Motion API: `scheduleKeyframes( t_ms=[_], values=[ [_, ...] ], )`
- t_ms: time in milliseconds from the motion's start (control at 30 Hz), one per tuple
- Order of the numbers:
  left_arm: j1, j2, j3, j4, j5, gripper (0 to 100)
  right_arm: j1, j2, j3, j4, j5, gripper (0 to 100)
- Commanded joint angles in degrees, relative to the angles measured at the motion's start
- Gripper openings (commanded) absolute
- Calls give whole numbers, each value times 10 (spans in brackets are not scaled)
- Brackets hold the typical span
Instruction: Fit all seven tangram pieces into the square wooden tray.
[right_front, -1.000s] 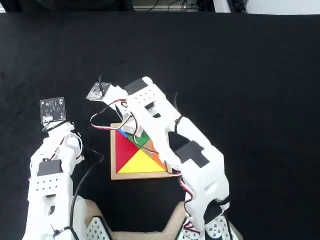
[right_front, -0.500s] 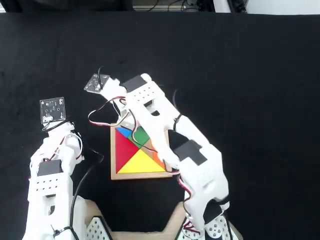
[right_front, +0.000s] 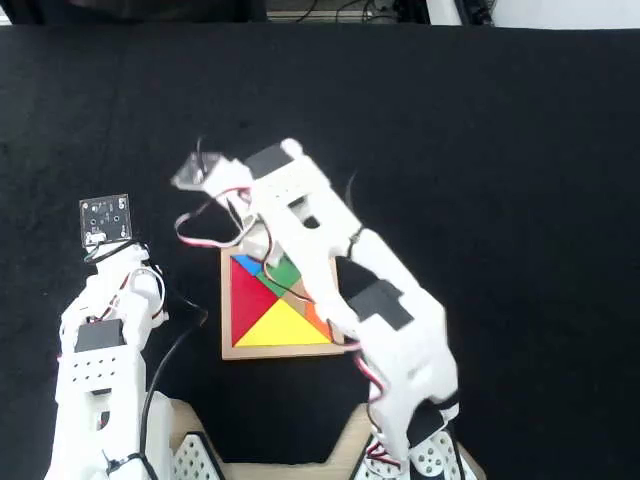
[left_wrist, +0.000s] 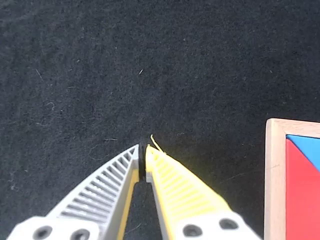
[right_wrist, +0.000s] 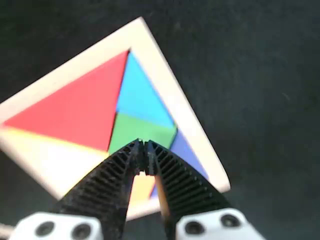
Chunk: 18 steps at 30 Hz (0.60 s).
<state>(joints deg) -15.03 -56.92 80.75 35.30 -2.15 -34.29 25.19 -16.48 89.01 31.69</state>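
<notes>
On black bench (right_front: 500, 200), square wooden tray (right_front: 227, 300) holding red, yellow, blue and green tangram pieces (right_front: 283, 325). Right gripper (right_wrist: 145, 150) fingers (right_wrist: 112, 180) pressed together, empty, poised above green piece (right_wrist: 142, 131). Left gripper (left_wrist: 142, 152) fingers (left_wrist: 175, 190) likewise pressed together, empty, over dark bench just beside tray's wooden rim.

So you're looking at a black cloth (right_front: 520, 200) that's covering the whole table, running edge to edge. Up at 12 o'clock in the high view, a few dark cables (right_front: 365, 10) are peeking over the far edge of it, and something white (right_front: 565, 12) is sitting at about 1 o'clock, can't tell what. Down at 6 o'clock a tan board (right_front: 285, 468) is lying on the near edge. Closer up, the cloth is collecting pale lint (left_wrist: 141, 72) all over, and a small yellowish thread (left_wrist: 156, 145) is sticking out from the tip of the left gripper's yellow finger.
</notes>
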Motion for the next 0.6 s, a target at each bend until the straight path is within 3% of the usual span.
scheduleKeyframes(
  t_ms=[0, 133, 333, 433, 567],
  values=[
    [0, -4, 0, -10, 1, 30, 24, -145, -60, 125, -4, 11],
    [-45, -5, -6, -9, 24, 30, -25, -259, 162, 93, -9, 11],
    [-134, -6, -15, -10, 105, 30, -159, -415, 533, -140, 4, 11],
    [-134, -6, -15, -9, 105, 30, -191, -487, 621, -216, 4, 11],
    [-133, -6, -15, -9, 104, 30, -191, -502, 656, -234, 5, 11]
  ],
)
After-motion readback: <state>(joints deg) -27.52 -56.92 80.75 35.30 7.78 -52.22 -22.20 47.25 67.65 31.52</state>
